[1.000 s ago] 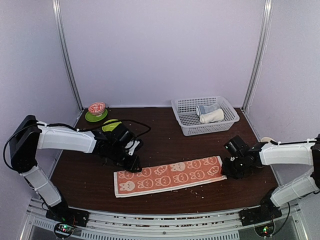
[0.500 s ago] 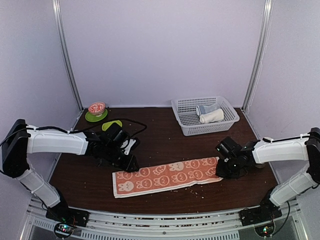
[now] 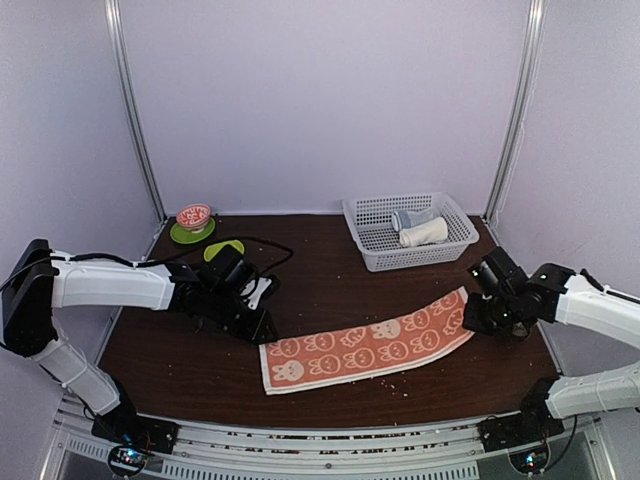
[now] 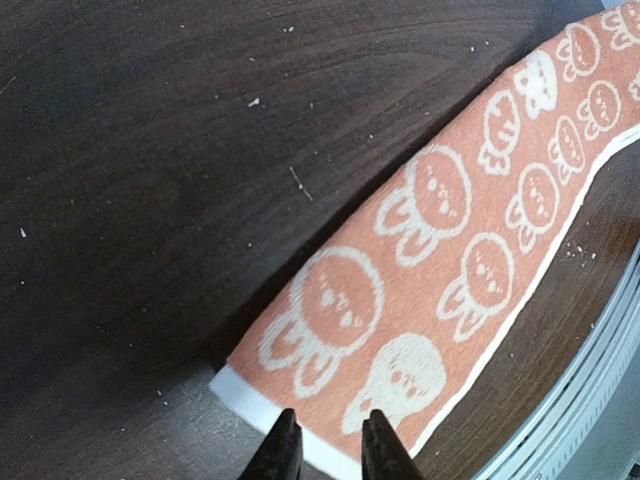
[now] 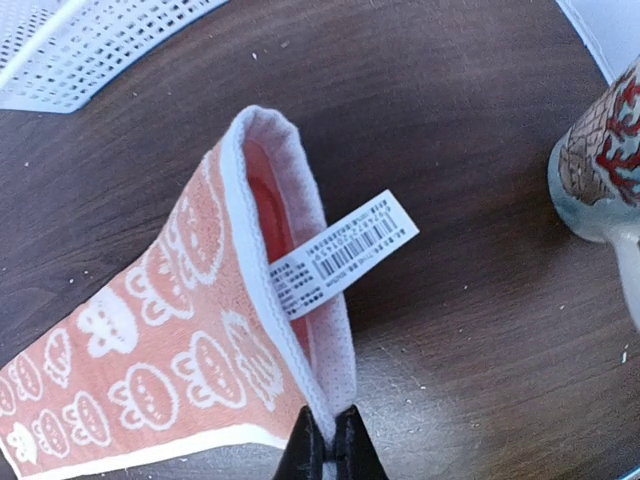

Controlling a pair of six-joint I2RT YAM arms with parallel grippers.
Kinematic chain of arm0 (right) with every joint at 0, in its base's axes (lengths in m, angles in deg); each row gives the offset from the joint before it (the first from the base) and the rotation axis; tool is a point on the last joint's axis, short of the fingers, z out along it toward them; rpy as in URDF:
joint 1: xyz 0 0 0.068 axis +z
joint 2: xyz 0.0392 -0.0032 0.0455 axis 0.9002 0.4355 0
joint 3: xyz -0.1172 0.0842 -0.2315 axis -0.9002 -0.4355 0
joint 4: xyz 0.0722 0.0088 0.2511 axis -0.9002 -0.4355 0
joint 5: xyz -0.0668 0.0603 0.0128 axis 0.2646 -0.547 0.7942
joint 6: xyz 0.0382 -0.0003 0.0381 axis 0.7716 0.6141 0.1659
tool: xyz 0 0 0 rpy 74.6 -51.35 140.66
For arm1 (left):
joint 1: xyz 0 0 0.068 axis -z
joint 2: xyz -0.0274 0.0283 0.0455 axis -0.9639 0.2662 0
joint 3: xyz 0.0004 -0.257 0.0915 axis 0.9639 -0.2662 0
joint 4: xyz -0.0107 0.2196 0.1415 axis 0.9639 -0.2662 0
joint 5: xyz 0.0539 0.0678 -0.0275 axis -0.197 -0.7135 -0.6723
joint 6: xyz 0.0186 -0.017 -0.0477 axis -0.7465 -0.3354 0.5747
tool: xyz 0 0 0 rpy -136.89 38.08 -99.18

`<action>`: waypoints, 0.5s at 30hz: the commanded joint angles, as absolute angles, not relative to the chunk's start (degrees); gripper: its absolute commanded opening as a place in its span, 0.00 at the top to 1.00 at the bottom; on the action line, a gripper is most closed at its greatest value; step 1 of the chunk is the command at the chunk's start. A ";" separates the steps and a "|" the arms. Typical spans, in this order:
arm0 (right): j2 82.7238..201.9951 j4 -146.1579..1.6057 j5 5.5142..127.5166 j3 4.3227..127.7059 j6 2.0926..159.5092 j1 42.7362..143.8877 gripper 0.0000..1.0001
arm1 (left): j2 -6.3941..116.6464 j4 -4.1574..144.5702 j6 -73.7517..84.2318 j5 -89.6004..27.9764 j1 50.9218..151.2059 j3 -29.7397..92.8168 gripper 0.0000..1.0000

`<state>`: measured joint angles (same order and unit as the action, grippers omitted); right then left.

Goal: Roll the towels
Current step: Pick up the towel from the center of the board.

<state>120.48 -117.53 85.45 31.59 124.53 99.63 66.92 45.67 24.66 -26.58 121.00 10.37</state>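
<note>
the orange towel is lying as a long strip across the near part of the table, its right end lifted and curling over so the pale underside and a label are showing. the right gripper is pinching that raised end at its hem, fingers clamped together on the cloth. the left gripper is hanging over the white hem at the other end, fingers a little apart and holding nothing. the cream towel is sitting in the basket, looking rolled.

the roll seems to be only starting. it is probably calling for the right end to be turned tightly over itself and carried along the strip with both long edges staying in line, while the left end is being held flat so it is not sliding.

the exact pinch is being cut off by the bottom edge of the right wrist view. whether the left fingertips are touching the hem is unclear. a cup is showing only partly.
</note>
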 commanded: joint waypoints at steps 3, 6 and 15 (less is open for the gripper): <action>114.65 -114.36 79.28 34.89 112.83 99.68 1.00 | 64.11 48.83 27.17 -26.24 120.71 10.99 0.78; 114.43 -109.67 74.95 35.07 112.24 101.74 1.00 | 63.02 49.18 28.31 -26.94 120.73 10.52 0.78; 127.87 -95.27 70.77 37.50 118.04 115.21 1.00 | 59.81 50.70 31.90 -28.48 120.73 5.65 0.78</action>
<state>122.47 -104.43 73.29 34.80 115.37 110.18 62.07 48.77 29.65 -27.02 121.00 8.19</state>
